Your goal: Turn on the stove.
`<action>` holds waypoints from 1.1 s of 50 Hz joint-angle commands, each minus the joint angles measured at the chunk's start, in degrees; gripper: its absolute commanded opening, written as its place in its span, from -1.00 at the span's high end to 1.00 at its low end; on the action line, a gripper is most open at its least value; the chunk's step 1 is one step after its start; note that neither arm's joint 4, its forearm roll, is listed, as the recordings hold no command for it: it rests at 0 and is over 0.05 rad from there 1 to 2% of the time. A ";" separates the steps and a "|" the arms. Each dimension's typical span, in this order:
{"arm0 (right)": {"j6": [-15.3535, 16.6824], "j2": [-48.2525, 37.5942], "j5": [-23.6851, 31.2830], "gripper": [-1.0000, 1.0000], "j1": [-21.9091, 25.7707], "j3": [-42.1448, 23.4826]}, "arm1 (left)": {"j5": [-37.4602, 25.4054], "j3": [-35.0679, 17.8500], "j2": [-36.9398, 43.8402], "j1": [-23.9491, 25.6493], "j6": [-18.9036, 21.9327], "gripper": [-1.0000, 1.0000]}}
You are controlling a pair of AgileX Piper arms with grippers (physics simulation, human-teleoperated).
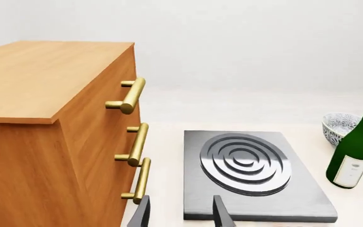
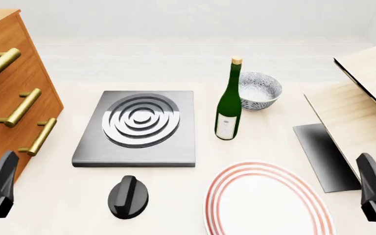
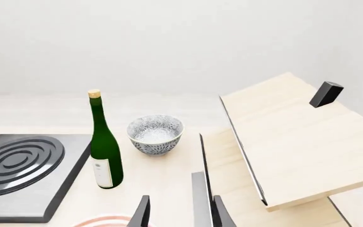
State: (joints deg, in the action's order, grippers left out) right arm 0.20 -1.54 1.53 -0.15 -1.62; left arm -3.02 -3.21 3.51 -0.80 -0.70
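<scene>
The stove (image 2: pixel 135 128) lay flat left of centre on the table (image 2: pixel 195 73), its black knob (image 2: pixel 128 196) separate on the near side. A green bottle (image 2: pixel 228 100) stood just right of the slab. Left gripper (image 1: pixel 180 213) and right gripper (image 3: pixel 180 213) hovered low at the near edge, fingers apart, holding nothing.

Stove (image 2: pixel 137 128) left of centre on table (image 2: pixel 195 73); knob (image 2: pixel 128 196) just before it, apart. Drawers (image 2: pixel 11 83) at stove's left. Bottle (image 2: pixel 228 103) upright right of stove; bowl (image 2: pixel 258 91) just behind-right of bottle. Plate (image 2: pixel 266 200) right of knob.
</scene>
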 commanded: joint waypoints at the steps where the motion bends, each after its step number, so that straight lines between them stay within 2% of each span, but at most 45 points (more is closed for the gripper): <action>1: 1.14 1.46 -1.07 -1.00 0.54 0.98 | 3.25 2.73 -1.20 4.53 -0.11 -1.00; 2: 1.54 1.46 -0.94 -1.00 0.55 0.91 | 3.27 2.64 -1.12 4.76 -1.76 -1.00; 3: 1.54 1.46 -0.94 -1.00 0.55 0.91 | 3.28 2.64 -1.12 4.77 -1.77 -1.00; 4: 3.48 1.32 -0.50 -1.00 0.64 1.03 | 5.35 2.74 2.58 3.69 -4.65 -1.00; 5: 5.34 1.13 -0.63 -1.00 0.92 1.48 | 4.54 2.48 0.72 5.29 -5.66 -1.00; 6: 5.94 1.09 -0.58 -1.00 1.18 1.54 | 4.36 2.13 1.37 6.29 -4.68 -1.00; 8: 4.64 1.09 -0.67 -1.00 1.10 1.33 | 1.61 0.76 -0.84 9.24 -3.70 -1.00; 11: 5.16 1.16 -0.85 -1.00 1.17 1.34 | -2.05 -2.07 -2.95 8.31 -6.86 -1.00; 12: 5.31 1.21 -0.85 -1.00 1.25 1.42 | -0.69 -2.13 1.73 5.92 -7.76 -1.00; 13: 5.39 1.24 -0.81 -1.00 1.25 1.41 | 2.15 -2.52 8.72 7.92 -11.16 -1.00; 14: 5.40 1.24 -0.81 -1.00 1.21 1.44 | 3.20 -3.34 12.87 7.60 -11.33 -1.00; 15: 5.56 1.05 -0.90 -1.00 1.17 1.56 | 0.60 -5.48 10.70 7.81 -9.61 -1.00; 16: 6.42 0.55 -1.10 -1.00 1.11 1.58 | -2.60 -7.57 8.13 9.34 -10.22 -1.00; 18: 6.73 -0.03 -1.54 -1.00 1.14 1.59 | -5.66 -10.61 8.28 11.72 -8.52 -1.00; 19: 6.57 -0.24 -1.70 -1.00 1.16 1.60 | -6.06 -11.08 8.92 12.14 -7.98 -1.00; 21: 6.74 -0.55 -1.99 -1.00 1.31 1.60 | -6.94 -13.03 11.15 16.40 -7.55 -1.00; 23: 6.78 -0.83 -2.21 -1.00 1.29 1.58 | -7.18 -13.48 11.55 15.95 -7.41 -1.00; 24: 6.78 -0.86 -2.24 -1.00 1.29 1.59 | -7.45 -13.89 11.64 15.06 -8.29 -1.00; 25: 6.79 -0.87 -2.26 -1.00 1.23 1.58 | -7.54 -14.21 12.12 14.65 -10.96 -1.00; 26: 6.74 -0.65 -2.06 -1.00 1.09 1.59 | -7.19 -14.36 13.26 14.83 -12.38 -1.00; 29: 6.61 -0.97 -2.32 -1.00 0.78 1.58 | -6.27 -15.95 17.01 15.57 -8.73 -1.00; 31: 6.59 -1.23 -2.53 -1.00 0.71 1.58 | -5.84 -16.96 19.48 16.34 -7.84 -1.00; 34: 6.68 -1.17 -2.46 -1.00 0.79 1.60 | -3.63 -16.08 22.30 17.14 -9.27 -1.00; 36: 6.71 -1.16 -2.47 -1.00 0.85 1.59 | -2.32 -16.20 27.22 19.20 -8.83 -1.00; 39: 6.60 -1.12 -2.49 -1.00 0.73 1.59 | -0.14 -15.79 32.77 22.37 -11.45 -1.00; 43: 6.70 -0.97 -2.28 -1.00 0.70 1.57 | 1.72 -16.24 37.12 22.73 -9.67 -1.00; 46: 7.00 -1.14 -2.34 -1.00 0.79 1.60 | 3.70 -16.33 42.24 26.11 -9.82 -1.00; 47: 7.14 -1.34 -2.52 -1.00 0.78 1.60 | 3.81 -16.51 43.35 26.28 -9.17 -1.00; 49: 7.30 -1.41 -2.51 -1.00 0.70 1.61 | 3.47 -17.00 43.44 24.91 -10.74 -1.00; 51: 7.45 -1.18 -2.29 -1.00 0.70 1.59 | 4.66 -16.72 44.99 25.85 -10.98 -1.00; 53: 8.37 -1.22 -2.11 -1.00 0.86 1.60 | 5.92 -16.17 46.93 26.22 -12.95 -1.00; 55: 8.70 -1.55 -2.15 -1.00 0.93 1.61 | 7.21 -15.89 49.37 27.51 -12.51 -1.00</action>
State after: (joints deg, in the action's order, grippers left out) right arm 7.62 -2.73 -0.74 0.62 -0.04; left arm -0.15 -19.13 42.65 22.93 -11.53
